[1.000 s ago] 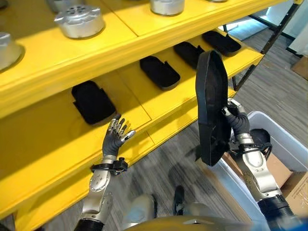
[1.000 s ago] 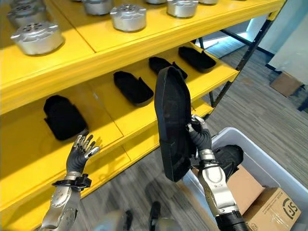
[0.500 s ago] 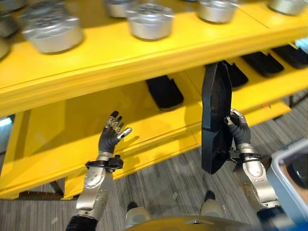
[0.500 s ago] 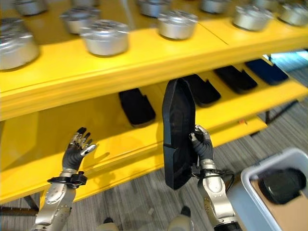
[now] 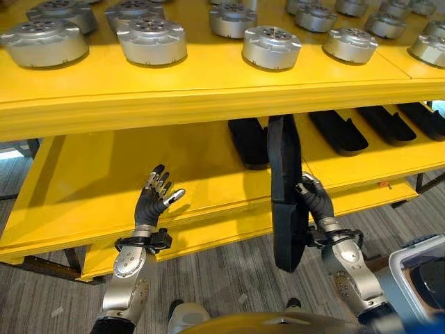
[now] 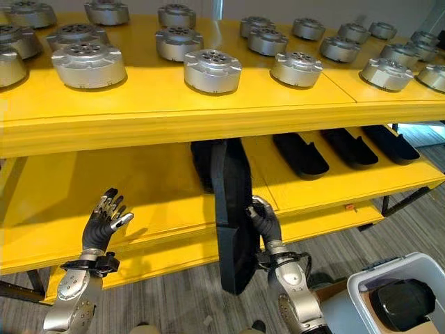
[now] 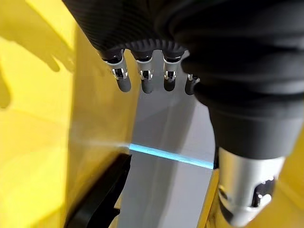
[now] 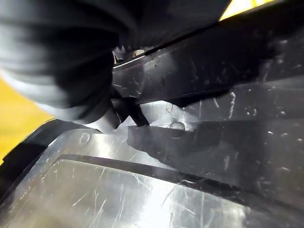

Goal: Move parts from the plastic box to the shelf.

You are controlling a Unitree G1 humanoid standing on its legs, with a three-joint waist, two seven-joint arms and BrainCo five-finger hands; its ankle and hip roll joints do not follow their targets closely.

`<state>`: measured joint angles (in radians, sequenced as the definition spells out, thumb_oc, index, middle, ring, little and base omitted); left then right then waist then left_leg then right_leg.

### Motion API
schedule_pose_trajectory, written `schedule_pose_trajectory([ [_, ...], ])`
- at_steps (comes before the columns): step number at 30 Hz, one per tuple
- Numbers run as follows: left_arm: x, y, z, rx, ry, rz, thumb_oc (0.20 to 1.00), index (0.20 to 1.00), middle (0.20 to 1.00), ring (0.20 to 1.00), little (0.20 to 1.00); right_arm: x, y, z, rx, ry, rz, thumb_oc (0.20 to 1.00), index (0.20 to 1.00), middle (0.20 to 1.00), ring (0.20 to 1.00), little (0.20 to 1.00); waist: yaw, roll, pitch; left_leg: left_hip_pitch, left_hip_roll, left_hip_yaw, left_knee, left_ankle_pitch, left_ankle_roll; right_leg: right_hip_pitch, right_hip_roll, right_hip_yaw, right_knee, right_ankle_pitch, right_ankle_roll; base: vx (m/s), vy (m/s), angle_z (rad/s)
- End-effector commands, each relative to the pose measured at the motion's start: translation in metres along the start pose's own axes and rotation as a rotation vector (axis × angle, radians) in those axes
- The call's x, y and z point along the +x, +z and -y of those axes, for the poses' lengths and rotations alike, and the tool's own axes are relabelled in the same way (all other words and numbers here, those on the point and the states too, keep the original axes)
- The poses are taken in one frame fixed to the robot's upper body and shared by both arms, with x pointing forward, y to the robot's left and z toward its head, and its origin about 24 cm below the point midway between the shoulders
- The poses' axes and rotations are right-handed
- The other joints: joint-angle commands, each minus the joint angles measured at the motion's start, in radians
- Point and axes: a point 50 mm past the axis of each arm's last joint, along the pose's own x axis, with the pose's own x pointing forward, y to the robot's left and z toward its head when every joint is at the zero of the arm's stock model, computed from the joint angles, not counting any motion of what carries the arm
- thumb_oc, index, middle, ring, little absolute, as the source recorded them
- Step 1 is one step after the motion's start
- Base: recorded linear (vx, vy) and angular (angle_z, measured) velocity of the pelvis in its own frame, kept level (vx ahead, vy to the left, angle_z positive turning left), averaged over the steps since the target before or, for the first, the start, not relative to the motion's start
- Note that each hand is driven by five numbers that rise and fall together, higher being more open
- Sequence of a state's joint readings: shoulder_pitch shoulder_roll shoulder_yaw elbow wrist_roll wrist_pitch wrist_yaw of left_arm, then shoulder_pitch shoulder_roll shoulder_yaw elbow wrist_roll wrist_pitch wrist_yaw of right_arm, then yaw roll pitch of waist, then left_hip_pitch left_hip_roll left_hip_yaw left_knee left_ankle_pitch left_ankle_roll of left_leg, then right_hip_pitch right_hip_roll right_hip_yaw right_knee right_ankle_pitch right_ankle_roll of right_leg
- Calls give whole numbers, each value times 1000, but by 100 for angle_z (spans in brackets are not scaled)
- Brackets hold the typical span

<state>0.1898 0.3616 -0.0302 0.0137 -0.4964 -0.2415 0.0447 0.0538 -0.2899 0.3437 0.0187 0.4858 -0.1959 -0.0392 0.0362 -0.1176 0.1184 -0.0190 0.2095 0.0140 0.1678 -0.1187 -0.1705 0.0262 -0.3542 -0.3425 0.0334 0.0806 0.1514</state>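
Black part (image 5: 284, 191): a long, flat, matte moulded plastic piece with rounded ends and a raised rim. In the right wrist view its surface shows fine scratches and stepped ribs. It is held upright on edge, long axis running from 12 to 6 o'clock, its top end in front of the lower level of the yellow shelf (image 5: 90, 181) and its bottom end hanging below the shelf's front lip, over the grey floor (image 5: 229, 285).

Right hand (image 5: 314, 205): at about 3 o'clock of the part's lower half, fingers curled round its edge in a firm grasp.

Left hand (image 5: 154, 200): raised before the shelf's lower level at about 9 o'clock of the part, well apart from it, fingers spread and straight, grasping nothing.

Lower level: a row of similar black parts (image 6: 300, 154) lying flat, running toward 3 o'clock; one lies directly behind the held part.

Upper level: rows of round silver metal discs (image 5: 151, 40).

At 4 o'clock, on the floor: a plastic box (image 6: 361, 289) with a dark part (image 6: 403, 303) inside.
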Motion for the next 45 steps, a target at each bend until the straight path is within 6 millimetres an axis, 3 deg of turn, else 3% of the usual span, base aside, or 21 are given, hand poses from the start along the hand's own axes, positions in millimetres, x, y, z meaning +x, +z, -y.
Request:
schedule_pose_trajectory([
  [1, 5, 29, -1, 27, 7, 144, 1000, 1000, 1000, 1000, 1000, 23, 48, -21, 34, 164, 218, 200, 200, 200, 200, 200, 16, 12, -36, -16, -47, -10, 40, -16, 61, -9, -61, 7, 158, -24, 53, -1, 9, 13],
  [6, 5, 33, -10, 41, 55, 157, 1000, 1000, 1000, 1000, 1000, 39, 77, -61, 53, 345, 328, 200, 200, 200, 200, 200, 64, -1, -32, -39, -60, -31, 59, -21, 67, 4, -66, -16, 160, -25, 54, -1, -3, 19],
  [10, 6, 37, -13, 55, 66, 167, 1000, 1000, 1000, 1000, 1000, 56, 94, -84, 50, 381, 392, 200, 200, 200, 200, 200, 111, -10, -29, -62, -70, -56, 69, -18, 71, 12, -71, -42, 167, -22, 56, -3, -15, 27],
  [14, 10, 41, -9, 52, 35, 173, 1000, 1000, 1000, 1000, 1000, 81, 114, -99, 4, 338, 457, 200, 200, 200, 200, 200, 165, -19, -19, -94, -84, -86, 86, -14, 76, 14, -76, -69, 185, -19, 58, -2, -17, 23],
  [21, 18, 47, 6, 31, -67, 178, 1000, 1000, 1000, 1000, 1000, 112, 150, -107, -87, 243, 547, 200, 200, 200, 200, 200, 228, -30, 17, -158, -107, -131, 135, -16, 83, 0, -83, -104, 228, -20, 58, -21, -21, 30],
  [25, 22, 52, 14, 2, -144, 176, 1000, 1000, 1000, 1000, 1000, 153, 193, -95, -113, 42, 565, 200, 200, 200, 200, 200, 277, -28, 21, -218, -133, -174, 190, -32, 86, -5, -91, -127, 260, -33, 53, 5, 14, 31],
  [33, 29, 63, 18, -4, -181, 211, 1000, 1000, 1000, 1000, 1000, 181, 223, -91, -89, -90, 514, 200, 200, 200, 200, 200, 284, 19, 48, -306, -142, -194, 356, -92, 92, -87, -117, -94, 401, -103, 40, -32, 49, 2],
  [38, 29, 65, 22, -4, -214, 213, 1000, 1000, 1000, 1000, 1000, 189, 235, -74, -100, -170, 492, 200, 200, 200, 200, 200, 288, 38, 63, -351, -152, -196, 395, -103, 98, -136, -129, -82, 447, -117, 42, -51, 35, 1],
  [40, 33, 67, 29, 5, -247, 226, 1000, 1000, 1000, 1000, 1000, 193, 234, -49, -68, -274, 437, 200, 200, 200, 200, 200, 295, 55, 81, -393, -159, -212, 423, -102, 104, -173, -132, -80, 480, -141, 37, -102, 34, 10],
  [44, 36, 71, 34, 5, -261, 245, 1000, 1000, 1000, 1000, 1000, 196, 227, -36, -137, -333, 386, 200, 200, 200, 200, 200, 296, 69, 97, -419, -169, -218, 441, -104, 109, -191, -135, -77, 495, -150, 34, -24, 7, 6],
  [45, 36, 71, 33, 6, -259, 244, 1000, 1000, 1000, 1000, 1000, 196, 227, -36, -136, -332, 385, 200, 200, 200, 200, 200, 296, 69, 94, -410, -161, -219, 447, -133, 106, -186, -130, -69, 505, -172, 46, 52, -11, -1],
])
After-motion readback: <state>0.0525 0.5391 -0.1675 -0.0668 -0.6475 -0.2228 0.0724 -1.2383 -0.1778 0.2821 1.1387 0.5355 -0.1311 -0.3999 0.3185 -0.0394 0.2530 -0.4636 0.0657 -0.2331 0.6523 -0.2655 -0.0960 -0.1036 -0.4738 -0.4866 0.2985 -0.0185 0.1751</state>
